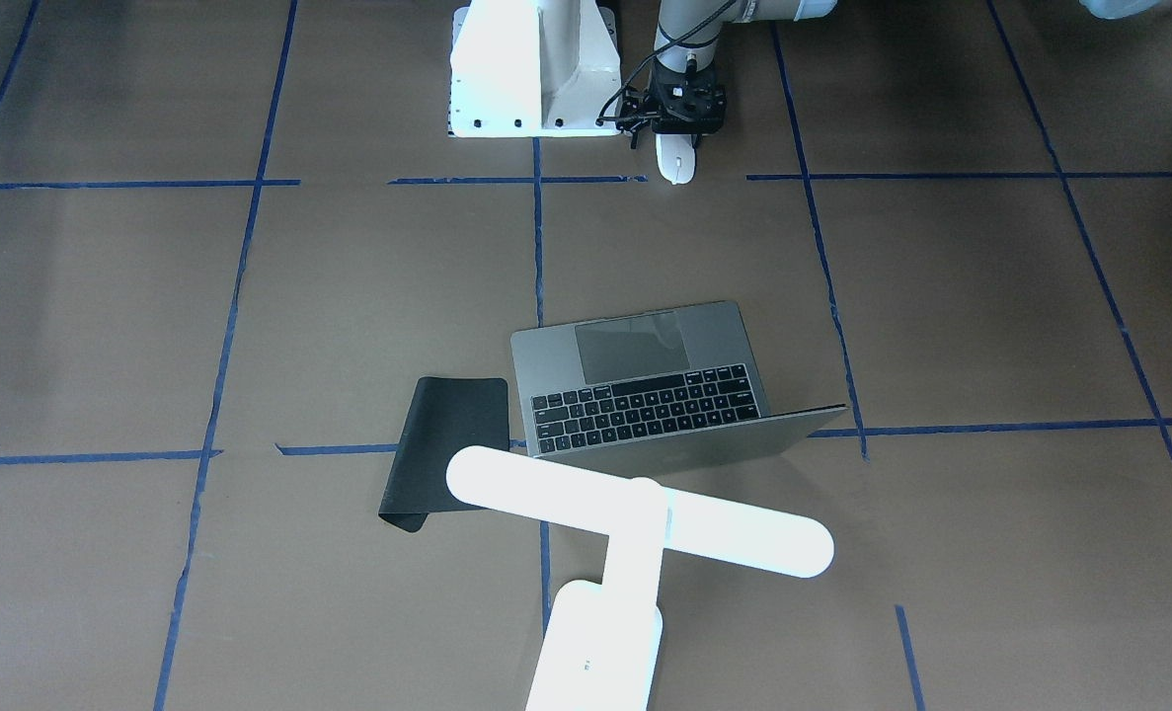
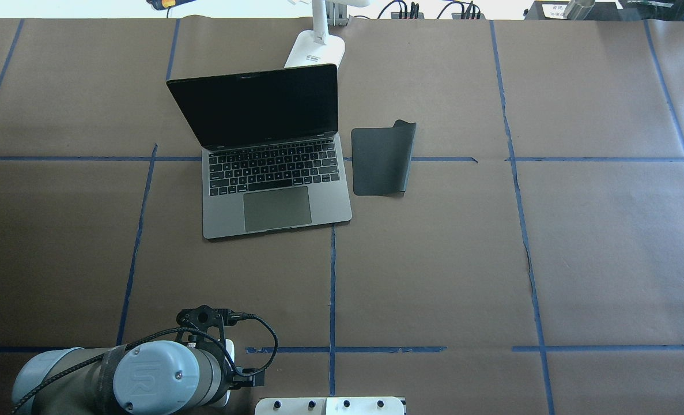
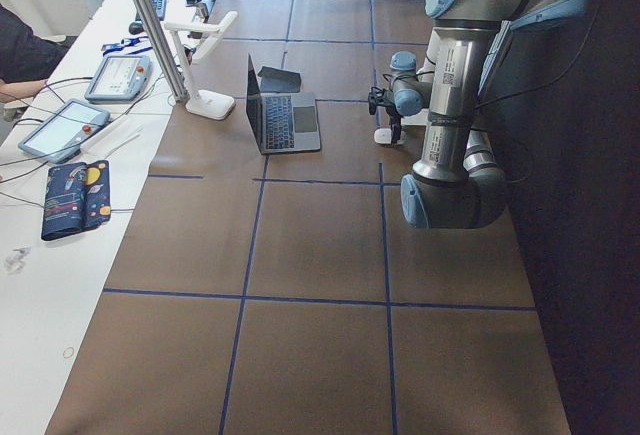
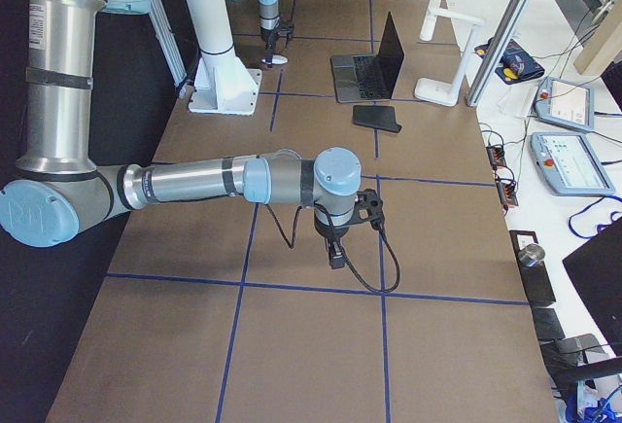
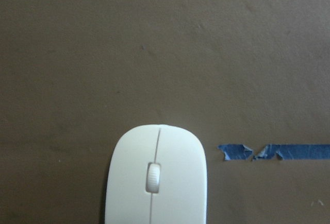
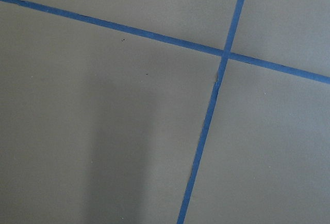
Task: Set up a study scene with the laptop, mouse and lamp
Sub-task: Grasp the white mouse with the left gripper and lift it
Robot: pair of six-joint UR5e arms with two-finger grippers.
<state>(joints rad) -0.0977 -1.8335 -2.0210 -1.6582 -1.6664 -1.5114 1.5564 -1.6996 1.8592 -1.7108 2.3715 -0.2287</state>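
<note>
The white mouse (image 1: pixel 677 163) lies on the brown table near the robot's base and fills the bottom of the left wrist view (image 5: pixel 155 177). My left gripper (image 1: pixel 681 136) stands directly over its near end. Its fingers are mostly hidden, so I cannot tell whether they are open or shut. The grey laptop (image 2: pixel 272 184) is open at mid-table with a dark screen. The white lamp (image 1: pixel 635 513) stands behind it, its bar head over the lid. My right gripper (image 4: pixel 335 251) hangs low over bare table and shows only in the exterior right view, so I cannot tell its state.
A black mat (image 2: pixel 381 160) lies beside the laptop, one far corner curled up. The white pedestal (image 1: pixel 516 74) stands next to the left gripper. Blue tape lines (image 6: pixel 209 116) cross the brown table. Tablets and cables lie on the operators' side (image 3: pixel 70 125).
</note>
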